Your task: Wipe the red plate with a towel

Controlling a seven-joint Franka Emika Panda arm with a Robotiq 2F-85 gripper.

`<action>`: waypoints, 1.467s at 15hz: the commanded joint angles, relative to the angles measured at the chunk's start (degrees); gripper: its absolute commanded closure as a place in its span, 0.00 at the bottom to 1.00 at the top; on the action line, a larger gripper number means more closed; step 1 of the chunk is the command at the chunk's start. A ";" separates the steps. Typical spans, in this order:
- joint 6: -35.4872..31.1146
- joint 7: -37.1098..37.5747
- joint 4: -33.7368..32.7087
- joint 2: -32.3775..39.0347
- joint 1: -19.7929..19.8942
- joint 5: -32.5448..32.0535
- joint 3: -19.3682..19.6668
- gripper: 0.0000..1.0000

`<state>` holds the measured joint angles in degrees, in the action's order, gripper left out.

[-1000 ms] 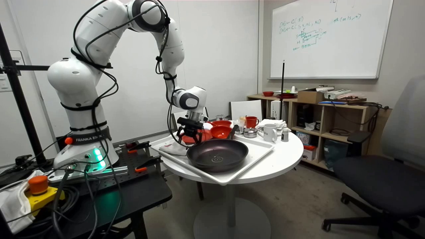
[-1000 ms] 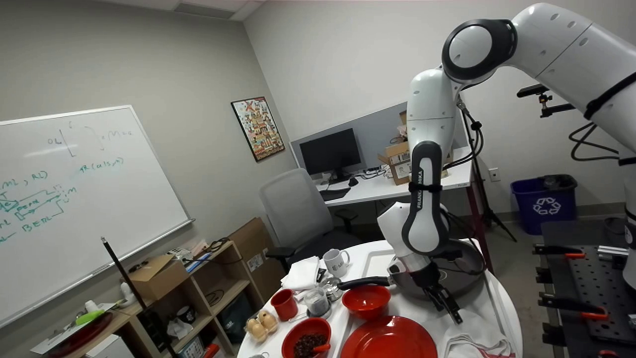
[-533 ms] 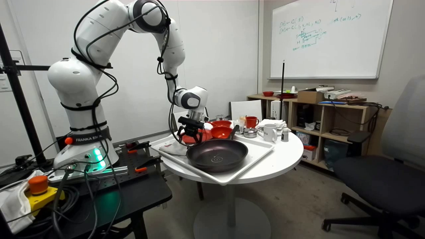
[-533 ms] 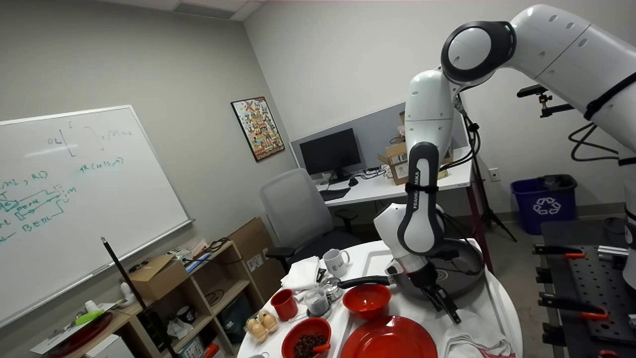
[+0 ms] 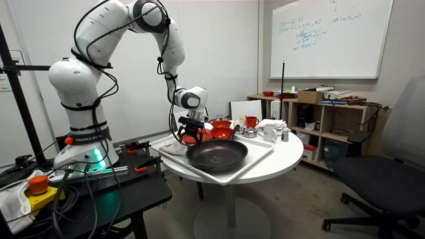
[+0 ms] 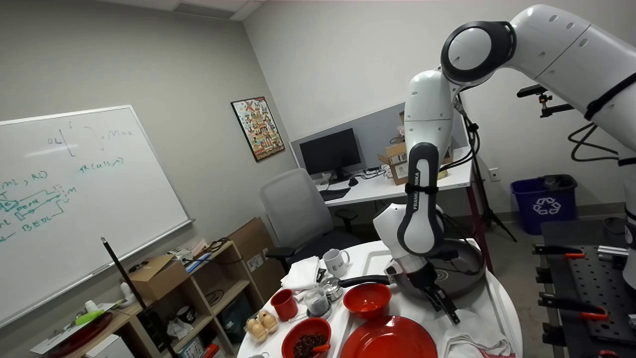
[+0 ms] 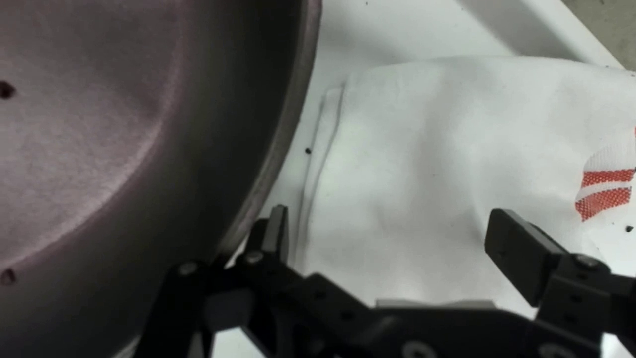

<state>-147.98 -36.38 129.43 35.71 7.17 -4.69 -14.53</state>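
Note:
The towel (image 7: 422, 139) is white with red stripes and lies folded on the white tray. It also shows in both exterior views (image 5: 174, 148) (image 6: 477, 325). My gripper (image 7: 390, 219) is open just above the towel, its fingers wide apart with nothing between them. In the wrist view the left finger is beside the pan rim, near the towel's folded edge; the right finger is over the towel. I cannot tell whether the fingertips touch the cloth. The flat red plate (image 6: 390, 340) lies beside the towel, cut off by that view's lower edge. In an exterior view the gripper partly hides the plate (image 5: 207, 134).
A large dark pan (image 7: 99, 139) stands on the tray (image 5: 255, 151), close against my gripper's left side. Its handle (image 6: 365, 281) points past a red bowl (image 6: 367, 301). A bowl of dark bits (image 6: 306, 338), a red mug (image 6: 284, 304), eggs (image 6: 262, 325) and a white mug (image 6: 337, 263) stand nearby.
Over the last second the arm has shifted very slightly, and the pan appears to have moved a tiny bit too. The gripper stays over the towel; the plate and towel have not visibly moved.

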 commanded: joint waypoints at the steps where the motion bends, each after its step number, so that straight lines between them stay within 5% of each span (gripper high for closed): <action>1: -1.65 2.67 -0.40 0.67 -3.30 -1.40 2.37 0.00; 11: -4.54 12.20 -0.15 1.14 -10.47 -7.70 6.97 0.00; 22: -2.61 10.48 -2.76 6.20 -9.78 -8.02 5.09 0.00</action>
<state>-151.64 -24.98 128.51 39.24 -3.18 -12.01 -8.43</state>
